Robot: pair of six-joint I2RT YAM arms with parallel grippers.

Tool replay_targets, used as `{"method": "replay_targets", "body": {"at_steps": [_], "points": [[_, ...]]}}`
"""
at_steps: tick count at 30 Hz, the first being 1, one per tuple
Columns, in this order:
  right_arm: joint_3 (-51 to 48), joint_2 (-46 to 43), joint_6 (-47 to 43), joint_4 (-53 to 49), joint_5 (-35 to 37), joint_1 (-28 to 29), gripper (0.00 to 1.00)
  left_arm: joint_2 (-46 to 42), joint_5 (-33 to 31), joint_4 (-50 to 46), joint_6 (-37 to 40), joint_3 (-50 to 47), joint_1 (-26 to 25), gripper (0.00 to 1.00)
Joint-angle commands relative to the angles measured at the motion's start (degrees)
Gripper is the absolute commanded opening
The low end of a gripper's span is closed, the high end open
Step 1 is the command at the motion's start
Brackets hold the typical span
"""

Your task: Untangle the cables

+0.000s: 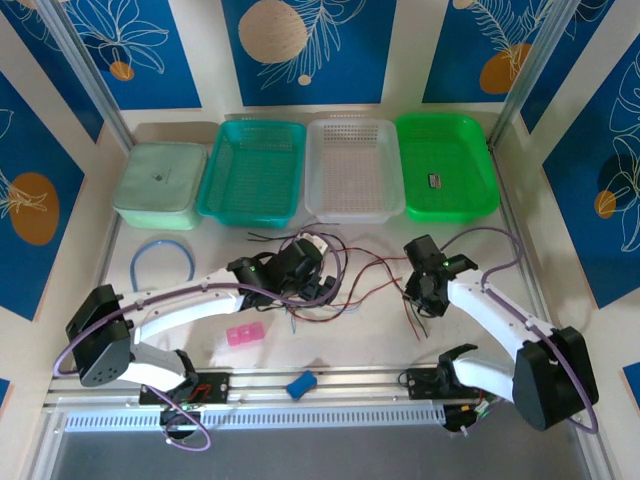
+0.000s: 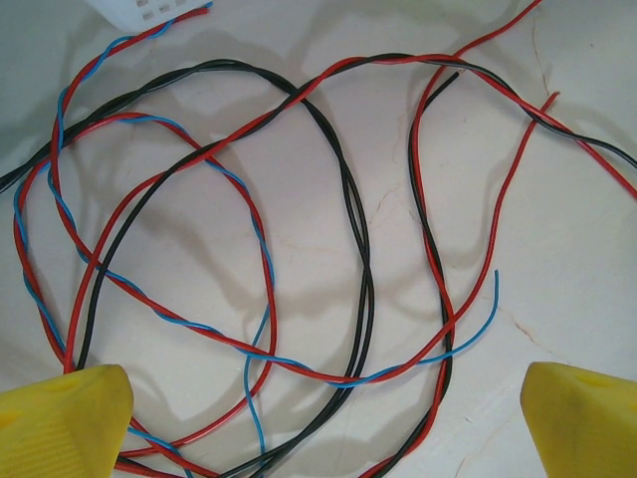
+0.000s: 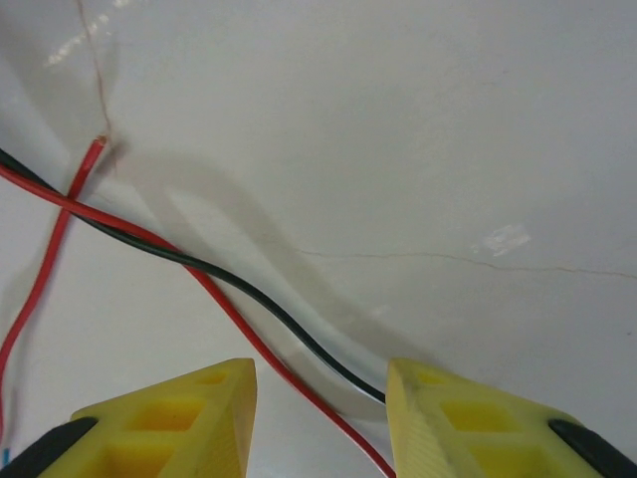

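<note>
The cables (image 1: 352, 283) lie in a loose tangle of thin red, black and blue wires on the table between the two arms. My left gripper (image 1: 300, 265) hovers over the tangle's left part. In the left wrist view its yellow fingertips (image 2: 70, 418) stand wide open above looping red wire (image 2: 271, 299), black wire (image 2: 363, 249) and a blue strand (image 2: 493, 309). My right gripper (image 1: 425, 285) is at the tangle's right end, open. A red wire (image 3: 229, 314) and a black wire (image 3: 279, 317) run between its fingers (image 3: 169, 418), unclamped.
Along the back stand a pale green lidded box (image 1: 160, 185), a teal basket (image 1: 252, 170), a white basket (image 1: 352, 168) and a green basket (image 1: 445, 165). A light blue tube loop (image 1: 160, 255) lies at the left. A pink piece (image 1: 245, 334) and a blue piece (image 1: 302, 383) sit near the front.
</note>
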Motion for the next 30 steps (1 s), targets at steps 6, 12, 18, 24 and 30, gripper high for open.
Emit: {"method": "replay_targets", "body": {"at_steps": [6, 12, 18, 24, 30], "points": [[-1.24, 3.84, -2.16, 1.53, -1.16, 1.09, 0.34, 0.24, 0.14, -0.04, -1.16, 1.89, -0.75, 1.00], [-0.14, 6.73, -2.75, 0.72, -1.17, 1.68, 0.34, 0.59, 0.48, -0.49, -1.26, 2.04, -0.76, 1.00], [0.16, 7.85, -3.70, 1.21, -1.22, 1.42, 0.29, 0.50, 0.84, -0.82, -1.42, 2.13, -0.76, 1.00], [0.46, 8.99, -5.15, 1.74, -2.23, 1.16, 0.29, 0.41, 0.93, -1.21, -1.76, 2.04, -0.75, 1.00], [1.52, 10.74, -5.90, 1.46, -2.13, 1.07, 0.29, 0.41, 1.01, -1.51, -1.77, 2.20, -0.76, 1.00]]}}
